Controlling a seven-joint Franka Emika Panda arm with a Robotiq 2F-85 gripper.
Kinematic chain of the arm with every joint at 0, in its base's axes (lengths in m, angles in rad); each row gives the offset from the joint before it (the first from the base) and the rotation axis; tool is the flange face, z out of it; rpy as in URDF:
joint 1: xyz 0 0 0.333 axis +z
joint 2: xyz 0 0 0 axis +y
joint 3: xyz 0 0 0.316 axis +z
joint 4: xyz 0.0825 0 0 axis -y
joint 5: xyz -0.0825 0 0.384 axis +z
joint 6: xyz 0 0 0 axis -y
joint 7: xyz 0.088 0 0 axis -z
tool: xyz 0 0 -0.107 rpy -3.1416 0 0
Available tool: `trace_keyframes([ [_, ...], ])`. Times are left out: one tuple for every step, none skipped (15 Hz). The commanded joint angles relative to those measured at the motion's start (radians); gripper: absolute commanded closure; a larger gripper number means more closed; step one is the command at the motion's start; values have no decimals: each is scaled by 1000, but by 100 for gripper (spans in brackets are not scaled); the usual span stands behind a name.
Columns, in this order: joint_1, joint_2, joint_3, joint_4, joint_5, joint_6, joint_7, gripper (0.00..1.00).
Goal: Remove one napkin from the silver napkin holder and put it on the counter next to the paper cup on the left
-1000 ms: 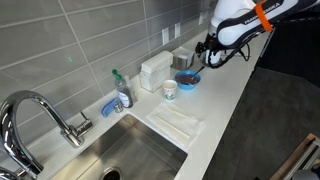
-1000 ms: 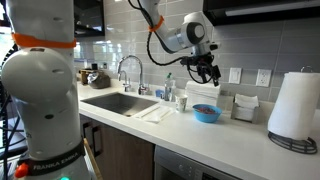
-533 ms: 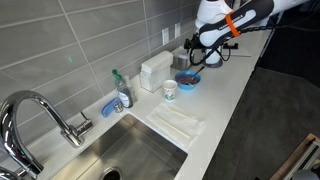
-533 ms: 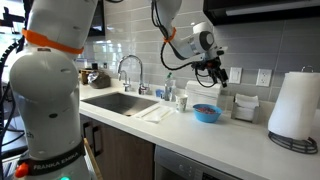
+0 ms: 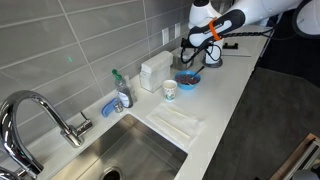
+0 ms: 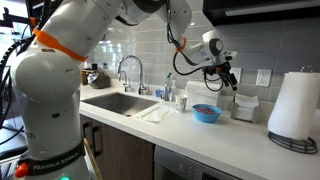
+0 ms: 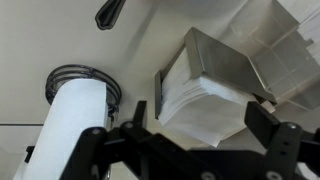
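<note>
**Pincer arriving over the napkin stack, nearest to farthest.**

- **Wrist view, foreground.** We see the pincer (image 7: 200,128) with its jaws spread wide and nothing between them.
- **Just beyond the pincer.** The white napkins (image 7: 205,100) stand packed in the silver napkin holder (image 7: 235,55). The paper-towel roll (image 7: 75,125) is just beside it.
- **What has changed.** Over the last second the arm has swung away from above the blue bowl (image 6: 207,113) toward the tiled wall. The pincer now hangs over the holder in both exterior views, and its jaws have stayed open throughout. We see nothing on the counter (image 5: 232,90) that has shifted.
- **What this means for the task.** We judge the approach to be nearly finished and the grasp not yet begun. Every napkin is still in the holder, and no finger touches the stack as far as we can tell. What seems to remain is a short descent, followed by a pinch on the top sheets only.
- **Farther along the counter.** Past the bowl stands the paper cup (image 5: 170,90), well apart from the holder. The bare counter beside it is where we expect the napkin to be laid.
</note>
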Motion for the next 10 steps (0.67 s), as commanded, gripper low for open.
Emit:
trace_keyframes([
  [14, 10, -17, 11, 21, -2, -11, 0],
  [15, 13, -17, 15, 23, -2, -11, 0],
  [15, 15, -17, 19, 24, -2, -11, 0],
  [15, 15, -17, 20, 24, -3, -11, 0],
  [15, 15, -17, 21, 25, -3, -11, 0],
  [26, 34, -35, 41, 14, 6, 29, 0],
  [30, 52, -41, 62, 15, 0, 44, 0],
  [32, 65, -47, 75, 14, 6, 55, 0],
  [30, 76, -47, 86, 19, 5, 60, 0],
  [28, 89, -45, 98, 25, 7, 61, 0],
])
